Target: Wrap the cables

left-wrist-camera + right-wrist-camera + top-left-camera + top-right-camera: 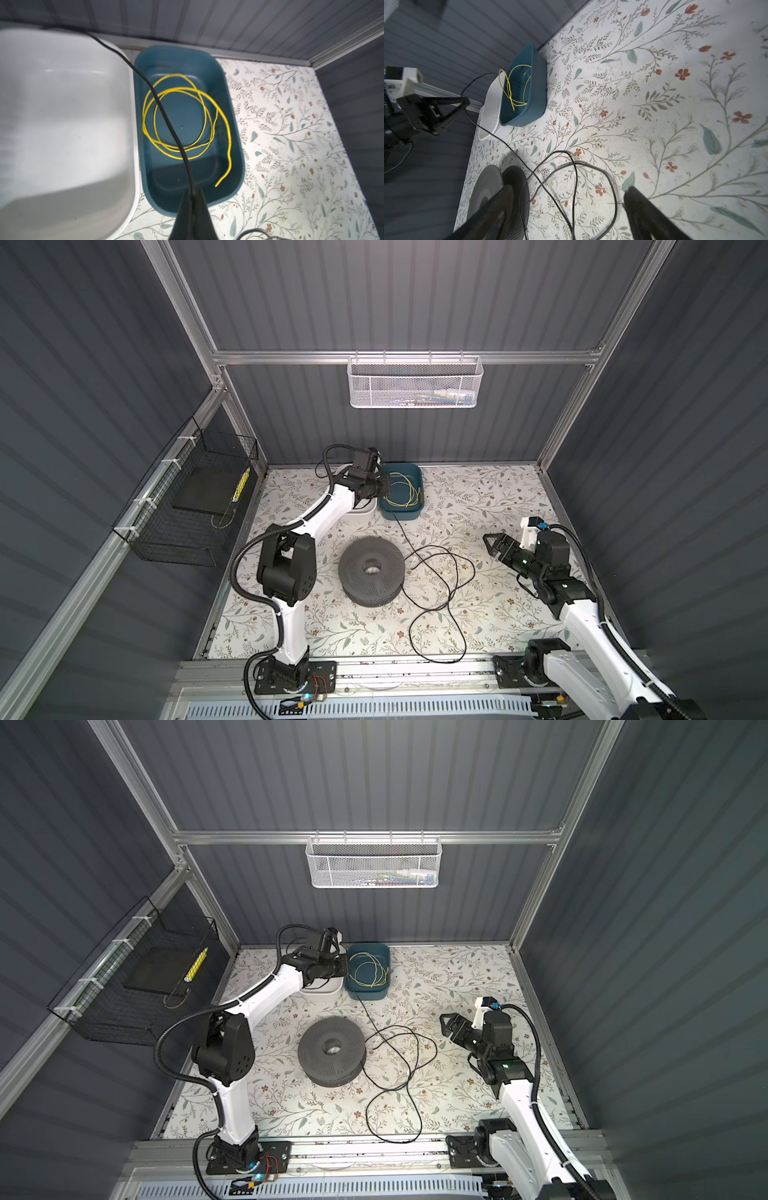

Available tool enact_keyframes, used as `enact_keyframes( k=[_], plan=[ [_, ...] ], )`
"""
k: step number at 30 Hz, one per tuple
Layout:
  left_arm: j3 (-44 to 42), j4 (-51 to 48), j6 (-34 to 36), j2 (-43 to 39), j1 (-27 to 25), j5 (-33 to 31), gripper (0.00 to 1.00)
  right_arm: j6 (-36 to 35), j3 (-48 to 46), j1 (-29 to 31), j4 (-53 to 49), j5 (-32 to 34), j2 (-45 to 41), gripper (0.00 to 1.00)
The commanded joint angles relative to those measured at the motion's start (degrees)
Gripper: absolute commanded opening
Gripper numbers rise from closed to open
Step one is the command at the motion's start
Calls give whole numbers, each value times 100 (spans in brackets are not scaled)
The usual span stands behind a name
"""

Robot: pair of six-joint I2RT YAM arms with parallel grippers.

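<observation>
The cables [167,122], one long, thin black cord, are mostly unwrapped, so I judge the task to be at an early stage. At the back left, the left gripper [193,194] has its jaws clamped together on the cord, holding it in the air above the near end of the teal tub. From that pinch one stretch runs back across the white plastic tub [62,104] toward the wall, and the other drops to the floral-patterned table [498,497].

Just beside the white tub on its right, the teal oval plastic tub [182,60] holds only a loose coil of thin yellow wire [229,137], which is no part of the job.

In the middle of the table lies the dark grey perforated spool [353,568], flat on one flange. No black cord shows around it in either top view, though the gap between its flanges is hard to see into. A stretch of the cord reaches its right edge, and whether it is fastened there I cannot tell.

To the right of the spool the slack sprawls in several wide, crossing loops, down to the front rail.

On the far right the right gripper [489,545] hovers above the table with its jaws wide apart and nothing between them, pointing toward the loops.

What seems left is nearly everything: gathering the slack and winding it in.
</observation>
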Motion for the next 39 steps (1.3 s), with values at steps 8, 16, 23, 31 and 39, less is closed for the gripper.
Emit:
enact_keyframes(
  k=[8, 16, 23, 31, 39],
  plan=[
    [-341, 339, 826, -1396, -300, -400, 0, 73, -16, 18, -111, -63, -169, 86],
    [-700, 1279, 2342, -2385, -1053, -1764, 0, 103, 30, 19, -144, -351, -239, 86],
    [-824, 2031, 3001, -2969, -1576, -912, 0, 108, 70, 18, -269, -327, -317, 86],
    [-1324, 2124, 3713, -3338, -3288, -267, 0, 194, 85, 23, -313, 50, -292, 86],
    [-1954, 2832, 2802, -2473, -4086, 197, 0, 412, 216, -97, -984, 1215, -546, 89]
  ],
)
